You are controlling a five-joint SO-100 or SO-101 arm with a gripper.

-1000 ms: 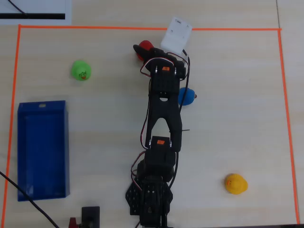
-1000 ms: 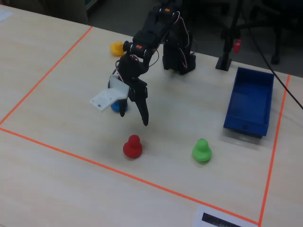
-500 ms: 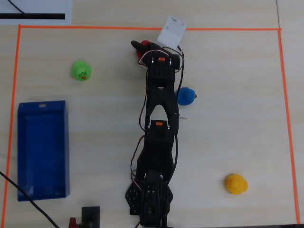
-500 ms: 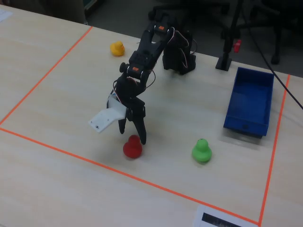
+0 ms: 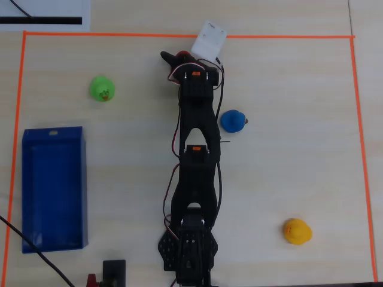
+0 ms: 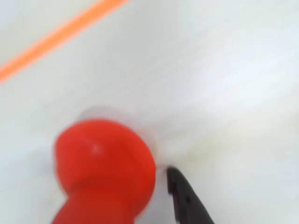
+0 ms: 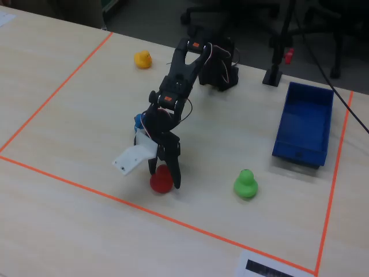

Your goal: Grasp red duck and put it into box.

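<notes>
Filling the wrist view at 7 o'clock, the red duck sits between the gripper fingers, which straddle it slightly parted; grip unclear. Box lies at 8 o'clock in the fixed view, no readable writing anywhere
</notes>
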